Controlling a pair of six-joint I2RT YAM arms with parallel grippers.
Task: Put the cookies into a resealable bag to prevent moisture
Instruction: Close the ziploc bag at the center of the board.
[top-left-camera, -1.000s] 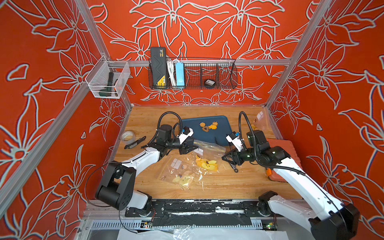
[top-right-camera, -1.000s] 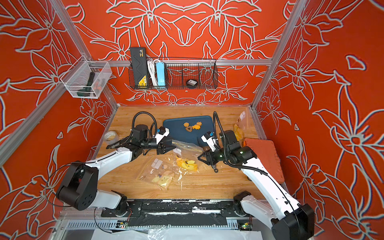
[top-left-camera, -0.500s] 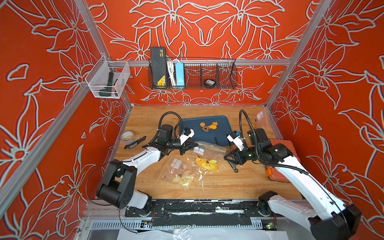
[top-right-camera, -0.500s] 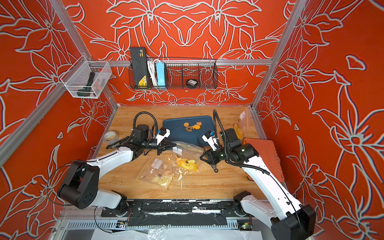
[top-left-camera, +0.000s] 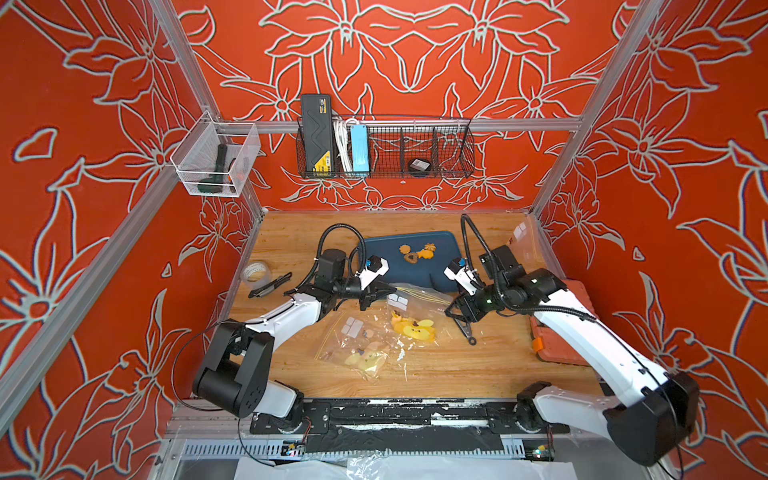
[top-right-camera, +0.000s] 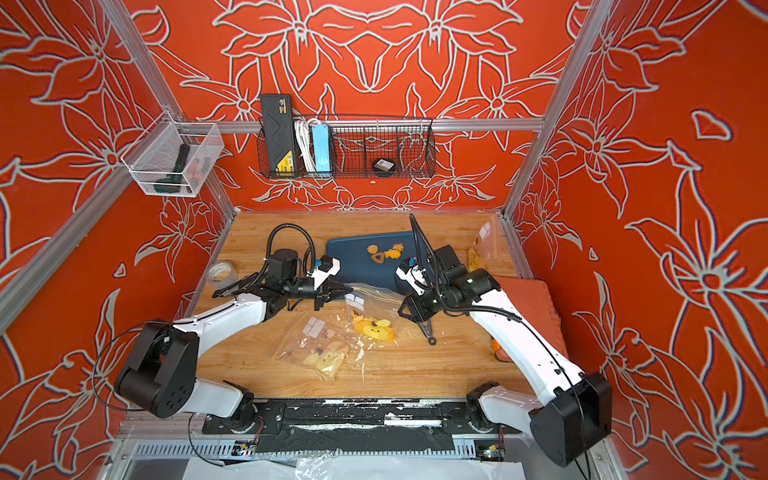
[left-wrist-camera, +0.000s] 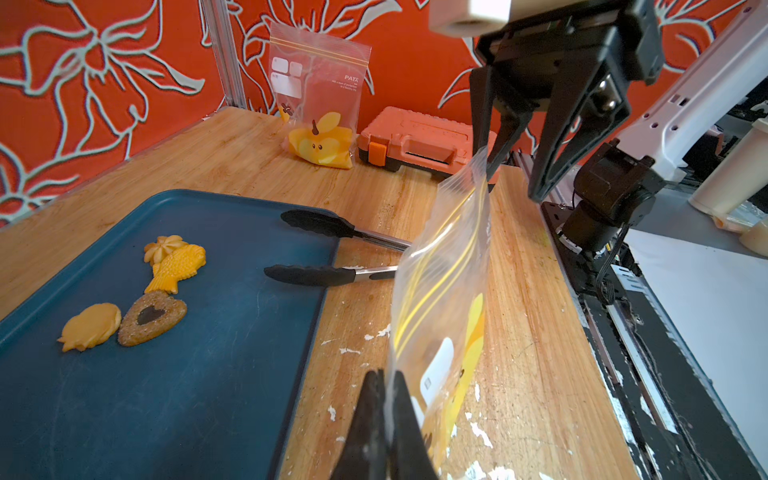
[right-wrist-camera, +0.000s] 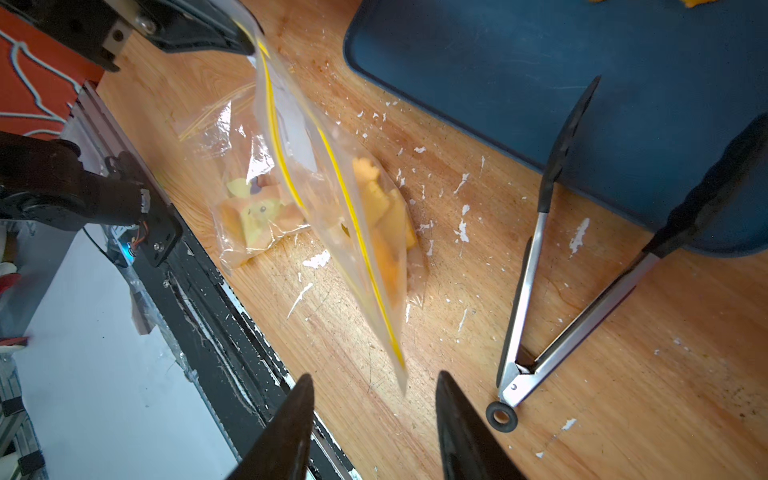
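Observation:
Several cookies (top-left-camera: 417, 253) (top-right-camera: 384, 252) (left-wrist-camera: 165, 281) lie on a blue tray (top-left-camera: 384, 266) (left-wrist-camera: 166, 395): fish, flower and heart shapes. My left gripper (left-wrist-camera: 386, 399) (top-left-camera: 383, 291) (top-right-camera: 338, 292) is shut on one top corner of a clear resealable bag (left-wrist-camera: 440, 299) (right-wrist-camera: 332, 187) (top-left-camera: 411, 309) with yellow zip lines, holding that edge off the table. Yellow-orange shapes show through the bag. My right gripper (right-wrist-camera: 374, 415) (left-wrist-camera: 511, 166) (top-left-camera: 452, 309) stands open at the bag's opposite top corner, which hangs free between the fingers.
Metal tongs (right-wrist-camera: 561, 249) (top-left-camera: 466, 328) lie beside the tray, right of the bag. A second printed bag (top-left-camera: 361, 345) lies flat near the front. Another bag (left-wrist-camera: 318, 95) leans on the right wall beside an orange tool case (left-wrist-camera: 415, 141). A tape roll (top-left-camera: 255, 272) sits at the left.
My left gripper has shut on the bag's top corner, and that edge now stands raised. The right gripper has shifted slightly and stays open.

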